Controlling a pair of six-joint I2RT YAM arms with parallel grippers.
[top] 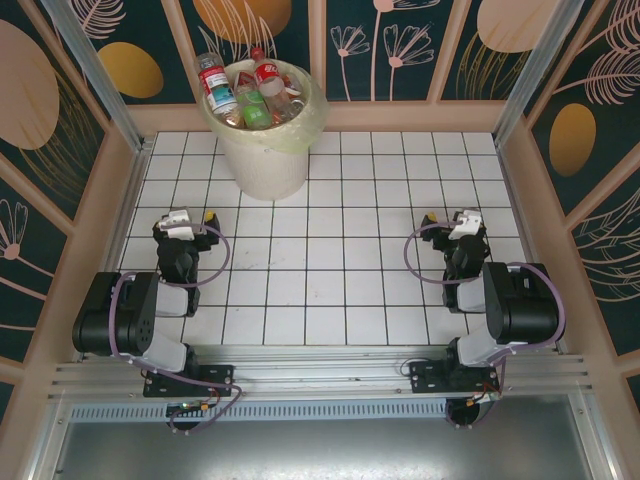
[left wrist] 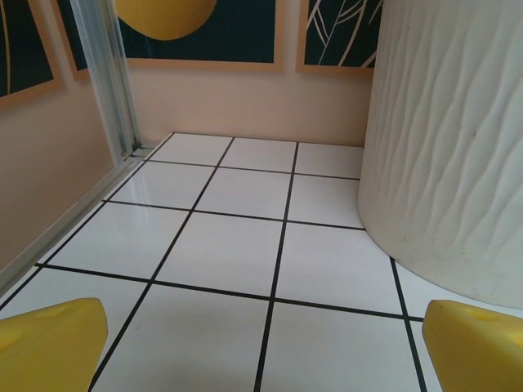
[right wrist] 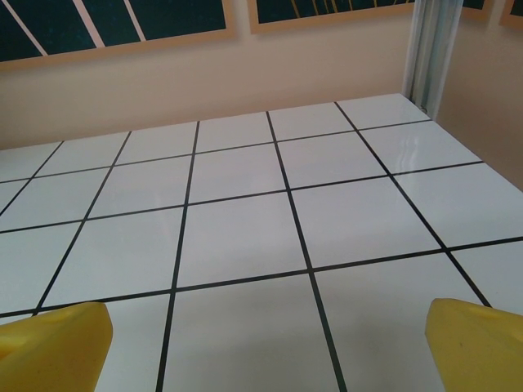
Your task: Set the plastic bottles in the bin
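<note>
The bin [top: 262,166], a cream-white bucket with a pale yellow liner over its rim, stands at the back left of the tiled table. Several plastic bottles [top: 254,90] with red, green and white labels are piled inside it, some poking above the rim. My left gripper [top: 190,214] is raised above the table in front of the bin, open and holding nothing. In the left wrist view its yellow fingertips [left wrist: 51,343] stand wide apart, and the bin's ribbed wall [left wrist: 449,139] rises at the right. My right gripper [top: 452,215] is on the right side, open and holding nothing, its fingertips [right wrist: 478,343] spread over bare tiles.
The white tiled table [top: 330,260] is boxed in by peach walls with dark floral panels. Aluminium posts [left wrist: 110,82] stand at the back corners. Both arm bases sit on the rail at the near edge.
</note>
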